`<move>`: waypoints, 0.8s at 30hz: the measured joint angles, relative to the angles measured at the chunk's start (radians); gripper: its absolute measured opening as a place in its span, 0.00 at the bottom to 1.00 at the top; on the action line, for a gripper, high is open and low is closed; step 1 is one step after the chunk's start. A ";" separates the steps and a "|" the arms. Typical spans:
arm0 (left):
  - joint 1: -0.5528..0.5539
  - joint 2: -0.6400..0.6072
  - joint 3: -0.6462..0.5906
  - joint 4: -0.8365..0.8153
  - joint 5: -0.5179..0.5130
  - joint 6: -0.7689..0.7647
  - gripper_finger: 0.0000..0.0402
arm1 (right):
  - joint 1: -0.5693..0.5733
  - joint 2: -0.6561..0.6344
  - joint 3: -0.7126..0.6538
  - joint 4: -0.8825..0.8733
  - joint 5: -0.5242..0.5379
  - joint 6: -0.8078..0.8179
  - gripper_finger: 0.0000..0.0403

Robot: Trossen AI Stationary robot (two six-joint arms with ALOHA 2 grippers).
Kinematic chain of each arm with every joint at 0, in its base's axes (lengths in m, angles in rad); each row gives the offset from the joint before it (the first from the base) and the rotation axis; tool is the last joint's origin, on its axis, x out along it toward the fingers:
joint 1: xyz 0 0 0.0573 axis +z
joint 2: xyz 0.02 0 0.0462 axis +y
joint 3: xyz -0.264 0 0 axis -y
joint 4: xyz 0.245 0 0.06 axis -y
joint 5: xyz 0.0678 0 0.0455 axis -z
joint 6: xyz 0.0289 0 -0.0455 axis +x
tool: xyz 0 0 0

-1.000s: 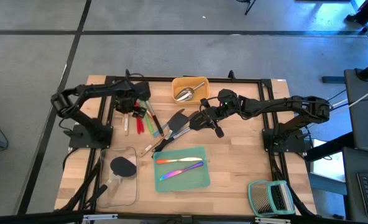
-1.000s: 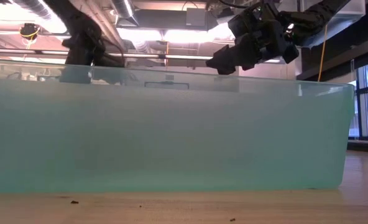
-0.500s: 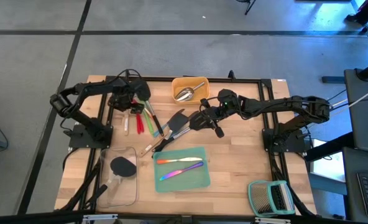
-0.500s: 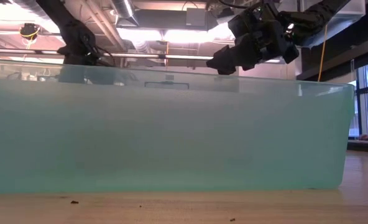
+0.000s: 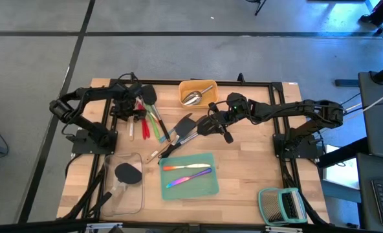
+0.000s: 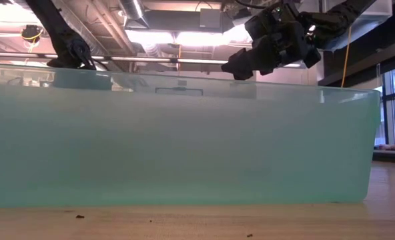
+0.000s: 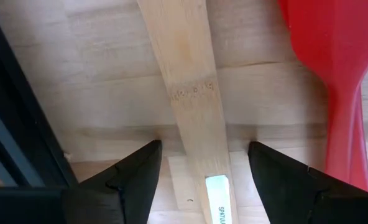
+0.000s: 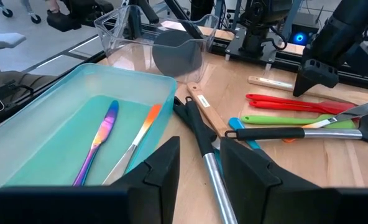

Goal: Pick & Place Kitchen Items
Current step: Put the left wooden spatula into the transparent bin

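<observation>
**Two arms over a table of utensils**

The wooden table stands on a grey floor and carries three trays. The yellow tray at the far edge holds a steel scoop; the teal tray holds two rainbow-coloured pieces of cutlery; the clear tray holds a black spatula. Red, green and black utensils lie loose near the table's middle. The left claw hangs over a pale wooden handle, its fingers spread wide to either side of it, not touching. The right claw hovers above a black turner; it pinches nothing. A green-framed rack sits at one near corner.
</observation>
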State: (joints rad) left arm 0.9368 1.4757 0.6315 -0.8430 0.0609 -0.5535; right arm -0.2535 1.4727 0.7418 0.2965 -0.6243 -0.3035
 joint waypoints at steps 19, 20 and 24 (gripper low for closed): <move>-0.002 -0.058 0.002 -0.019 -0.039 0.059 0.19 | 0.001 0.000 0.000 -0.001 0.000 0.005 0.30; -0.002 -0.081 0.008 -0.020 -0.041 0.059 0.19 | 0.001 0.000 0.000 -0.001 0.000 0.005 0.30; -0.004 -0.169 0.014 -0.042 -0.029 0.042 0.19 | 0.001 0.000 0.000 -0.001 0.001 0.008 0.30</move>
State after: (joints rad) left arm 0.9328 1.3063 0.6456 -0.8854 0.0323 -0.5114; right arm -0.2527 1.4727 0.7418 0.2958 -0.6235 -0.2960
